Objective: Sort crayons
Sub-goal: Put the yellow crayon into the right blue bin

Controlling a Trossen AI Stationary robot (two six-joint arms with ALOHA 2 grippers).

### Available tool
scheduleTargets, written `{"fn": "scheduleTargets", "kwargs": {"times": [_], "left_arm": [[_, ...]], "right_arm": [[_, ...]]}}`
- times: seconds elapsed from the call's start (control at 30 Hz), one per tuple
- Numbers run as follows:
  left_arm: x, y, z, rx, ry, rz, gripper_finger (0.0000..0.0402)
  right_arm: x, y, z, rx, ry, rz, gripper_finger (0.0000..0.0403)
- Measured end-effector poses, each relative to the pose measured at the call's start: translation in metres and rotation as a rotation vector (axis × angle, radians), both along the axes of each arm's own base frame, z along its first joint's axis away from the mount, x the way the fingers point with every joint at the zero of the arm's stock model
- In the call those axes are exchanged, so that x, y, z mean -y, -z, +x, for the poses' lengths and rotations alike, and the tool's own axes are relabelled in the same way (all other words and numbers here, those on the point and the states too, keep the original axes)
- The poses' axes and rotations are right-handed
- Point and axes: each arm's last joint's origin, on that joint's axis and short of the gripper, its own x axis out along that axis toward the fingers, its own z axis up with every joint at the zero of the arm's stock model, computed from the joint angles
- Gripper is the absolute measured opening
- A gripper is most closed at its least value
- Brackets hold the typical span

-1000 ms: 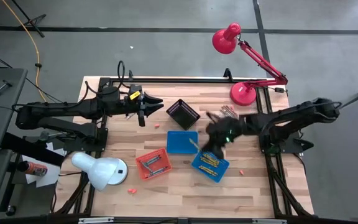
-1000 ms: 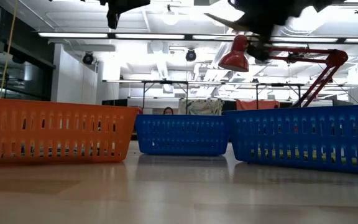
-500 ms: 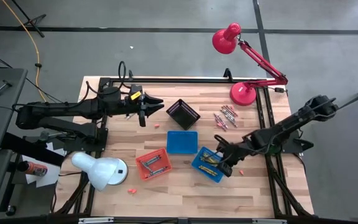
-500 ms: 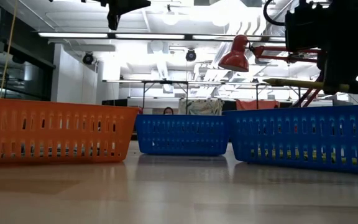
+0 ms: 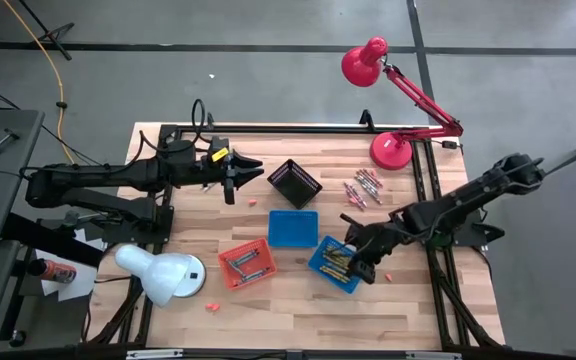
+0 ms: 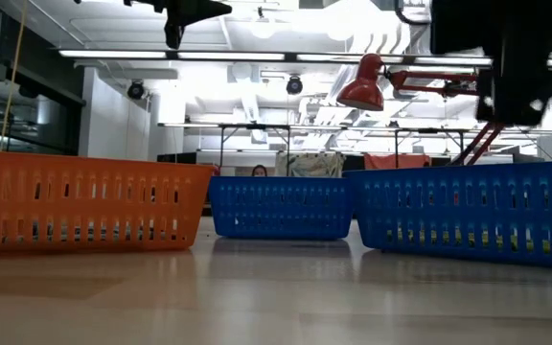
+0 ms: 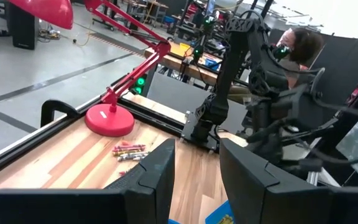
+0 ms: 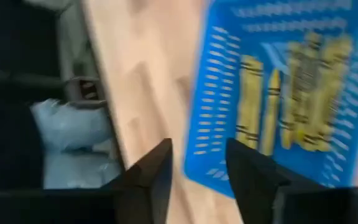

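Note:
A loose pile of crayons (image 5: 361,187) lies on the table at the far right; it also shows in the left wrist view (image 7: 128,151). Several yellow crayons (image 8: 291,93) lie in a blue mesh basket (image 5: 336,263) near the front right. My right gripper (image 5: 358,262) hovers over that basket's near right corner, open and empty (image 8: 197,171). My left gripper (image 5: 236,178) waits above the far left of the table, open and empty (image 7: 197,171). The orange basket (image 5: 247,263) holds a few crayons. Single crayons lie loose on the wood (image 5: 253,203), (image 5: 386,275), (image 5: 211,305).
A second blue basket (image 5: 293,228) and a black basket (image 5: 294,182) stand mid-table. A red desk lamp (image 5: 393,150) stands at the far right and a white lamp (image 5: 163,272) at the near left. A person sits beyond the table (image 7: 297,46).
My right gripper has swung from mid-table toward the near edge and now hangs over the blue basket with the yellow crayons. Half a second ago the low view showed a yellow crayon level at its fingers; now none shows there.

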Motion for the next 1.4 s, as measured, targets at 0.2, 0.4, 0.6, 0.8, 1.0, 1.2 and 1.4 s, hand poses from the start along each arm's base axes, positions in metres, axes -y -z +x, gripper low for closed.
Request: {"fn": "scheduleTargets", "kwargs": {"times": [0.2,0.4,0.6,0.8,1.0,1.2,1.4], "left_arm": [[0.000,0.000,0.000,-0.001,0.000,-0.001,0.0113],[0.000,0.000,0.000,-0.001,0.000,-0.002,0.0113],[0.000,0.000,0.000,-0.001,0.000,-0.002,0.0113],[0.000,0.000,0.000,0.000,0.000,-0.003,0.0113],[0.000,0.000,0.000,-0.001,0.000,-0.002,0.0113],[0.000,0.000,0.000,-0.001,0.000,-0.003,0.0113],[0.000,0.000,0.000,-0.001,0.000,-0.003,0.0113]], "right_arm": [[0.029,-0.042,0.001,0.064,0.043,-0.102,0.0177],[0.087,-0.062,-0.011,-0.021,0.309,-0.375,0.0178],[0.139,-0.070,-0.007,0.026,0.575,-0.448,0.0178],[0.160,-0.090,0.006,0.304,0.536,-0.500,0.0178],[0.162,-0.099,0.011,0.421,0.484,-0.533,0.0178],[0.161,-0.095,0.010,0.384,0.484,-0.525,0.0178],[0.172,-0.063,0.000,0.022,0.615,-0.422,0.0178]]}}
